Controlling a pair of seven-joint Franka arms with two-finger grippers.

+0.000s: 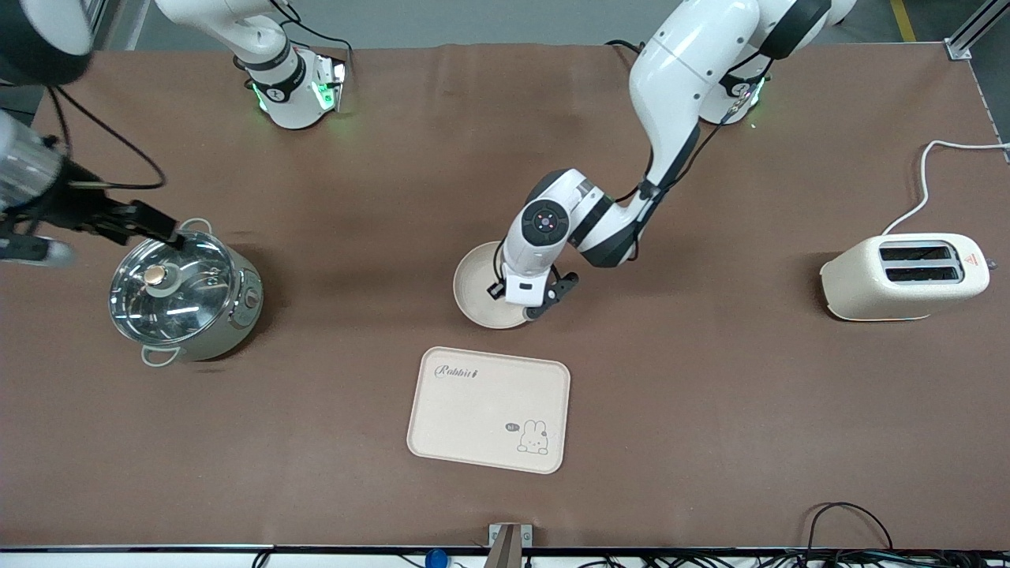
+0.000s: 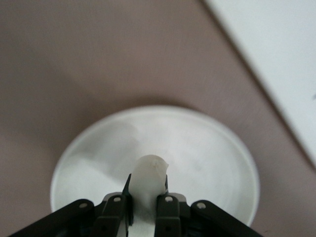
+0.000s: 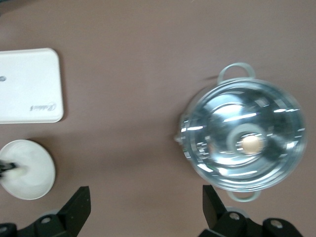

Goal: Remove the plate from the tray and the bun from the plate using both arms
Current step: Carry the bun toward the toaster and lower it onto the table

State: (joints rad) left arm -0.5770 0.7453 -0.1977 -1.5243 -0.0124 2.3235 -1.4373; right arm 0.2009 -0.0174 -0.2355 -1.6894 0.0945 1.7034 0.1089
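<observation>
The round cream plate (image 1: 473, 293) lies on the brown table in the middle, farther from the front camera than the tray. My left gripper (image 1: 527, 309) hangs over the plate's edge toward the left arm's end. In the left wrist view it (image 2: 147, 186) is shut on the pale bun (image 2: 148, 175), held over the plate (image 2: 202, 143); I cannot tell whether the bun touches the dish. In the front view the hand hides the bun. My right gripper (image 1: 170, 233) is open and empty over the table beside the pot; it shows wide apart in its wrist view (image 3: 145, 202), which also shows the plate (image 3: 34, 173).
A cream rectangular tray (image 1: 489, 410) with a rabbit drawing lies nearer the front camera than the plate. A steel pot with a glass lid (image 1: 185, 288) stands at the right arm's end. A cream toaster (image 1: 907, 276) with its cord stands at the left arm's end.
</observation>
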